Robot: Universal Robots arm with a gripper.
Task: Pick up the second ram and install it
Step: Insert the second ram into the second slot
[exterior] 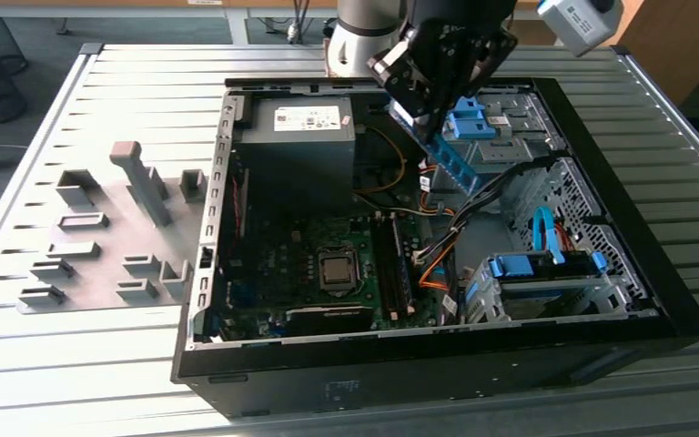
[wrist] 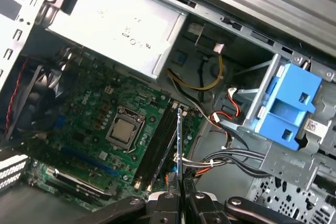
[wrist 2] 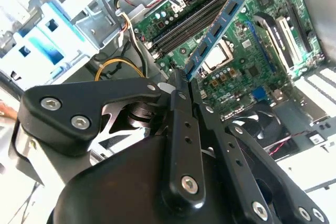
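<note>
Long, thin blue-green circuit-board RAM stick (wrist 2: 218, 30) clamped edge-on in closed black gripper (wrist: 181, 199).
Held above long black motherboard slots (wrist: 157, 148), long axis roughly parallel, not yet seated.

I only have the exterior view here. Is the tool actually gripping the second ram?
Observer: Yes. In the second wrist view the tool is clamped near the middle of the second ram.
Operator: Is it seated in a slot?
Observer: No. In the first wrist view it shows edge-on, hanging clear of the motherboard, beside the black slots.
</note>
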